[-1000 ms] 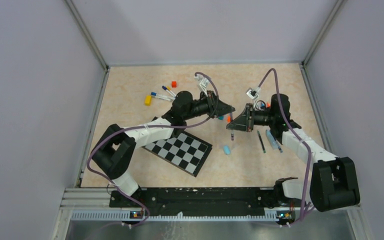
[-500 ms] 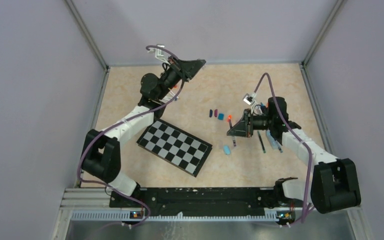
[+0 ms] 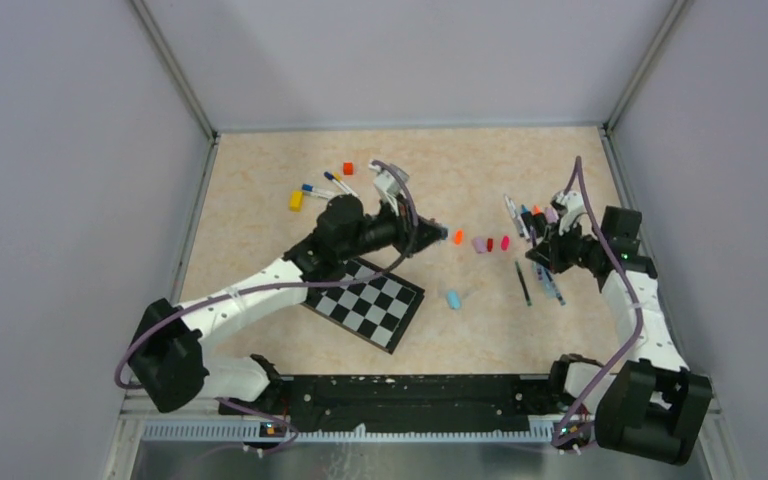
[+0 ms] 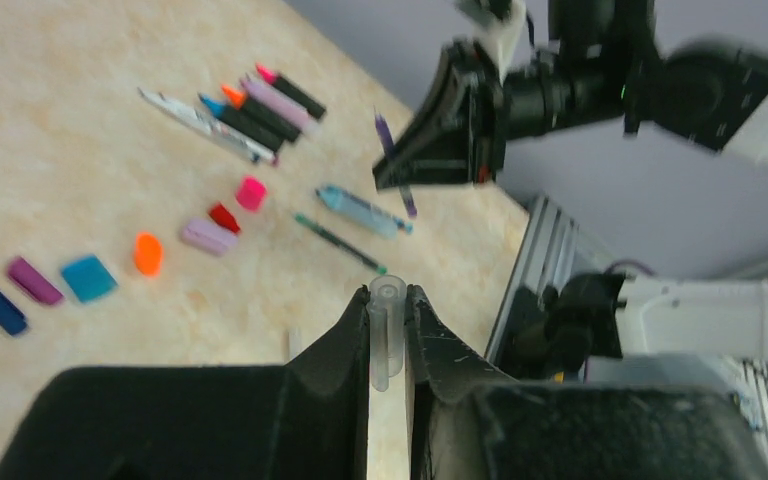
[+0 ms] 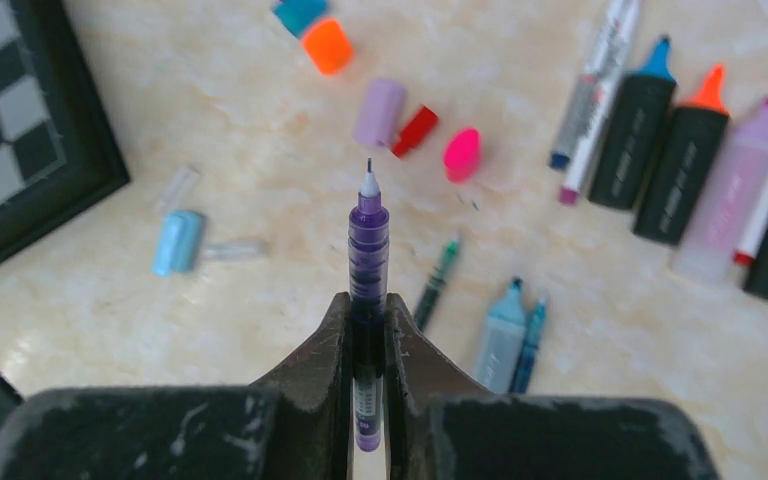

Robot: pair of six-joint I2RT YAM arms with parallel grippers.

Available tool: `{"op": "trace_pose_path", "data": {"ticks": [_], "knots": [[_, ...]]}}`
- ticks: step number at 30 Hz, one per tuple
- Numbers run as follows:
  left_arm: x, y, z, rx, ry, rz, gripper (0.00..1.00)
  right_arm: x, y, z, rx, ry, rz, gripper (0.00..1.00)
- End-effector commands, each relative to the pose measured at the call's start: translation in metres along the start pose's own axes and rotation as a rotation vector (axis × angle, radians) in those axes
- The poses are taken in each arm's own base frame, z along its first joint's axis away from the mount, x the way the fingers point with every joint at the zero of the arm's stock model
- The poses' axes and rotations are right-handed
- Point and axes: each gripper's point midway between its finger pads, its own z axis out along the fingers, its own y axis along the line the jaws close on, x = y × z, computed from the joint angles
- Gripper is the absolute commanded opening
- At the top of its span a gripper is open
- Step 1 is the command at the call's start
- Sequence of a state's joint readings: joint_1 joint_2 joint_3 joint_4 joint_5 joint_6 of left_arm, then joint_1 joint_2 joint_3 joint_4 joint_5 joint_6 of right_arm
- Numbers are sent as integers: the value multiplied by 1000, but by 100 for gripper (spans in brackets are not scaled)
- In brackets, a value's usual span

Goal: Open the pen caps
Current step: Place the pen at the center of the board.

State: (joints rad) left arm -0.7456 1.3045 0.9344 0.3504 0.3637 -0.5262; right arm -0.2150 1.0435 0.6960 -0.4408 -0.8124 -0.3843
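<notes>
Your left gripper [image 4: 388, 300], bottom centre of its wrist view, is pinched on a clear cap [image 4: 387, 335] that sticks out past the fingertips. Your right gripper [image 5: 367, 305], bottom centre of its own view, clamps a purple pen [image 5: 368, 235], bare tip pointing up-frame. Loose on the table above that tip: orange cap [image 5: 328, 46], lilac cap [image 5: 379, 113], red cap [image 5: 415, 131], pink cap [image 5: 461, 154]. A light-blue cap [image 5: 178, 242] lies at left, near the checkerboard [image 5: 20, 130]. Uncapped highlighters [image 5: 675, 170] line the upper right.
</notes>
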Motion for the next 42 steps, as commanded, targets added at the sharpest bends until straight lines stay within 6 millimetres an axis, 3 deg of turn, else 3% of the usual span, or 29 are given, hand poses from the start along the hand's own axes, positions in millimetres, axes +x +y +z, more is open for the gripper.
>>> {"op": "trace_pose_path", "data": {"ticks": [1,6,11,21,42], "knots": [[80,10,5,-74,187,34,0,31,-49,-25,218,199,-34,0],[128,-4,34,-57,287,42,0,63,-78,-41,259,289,121,0],[166,-1,59,-83,419,28,0,83,-106,-51,325,365,152,0],[218,15,84,-157,552,-20,0,95,-119,-30,234,401,230,7],[257,33,99,-223,678,-5,6,103,-118,-16,164,399,286,23]]}}
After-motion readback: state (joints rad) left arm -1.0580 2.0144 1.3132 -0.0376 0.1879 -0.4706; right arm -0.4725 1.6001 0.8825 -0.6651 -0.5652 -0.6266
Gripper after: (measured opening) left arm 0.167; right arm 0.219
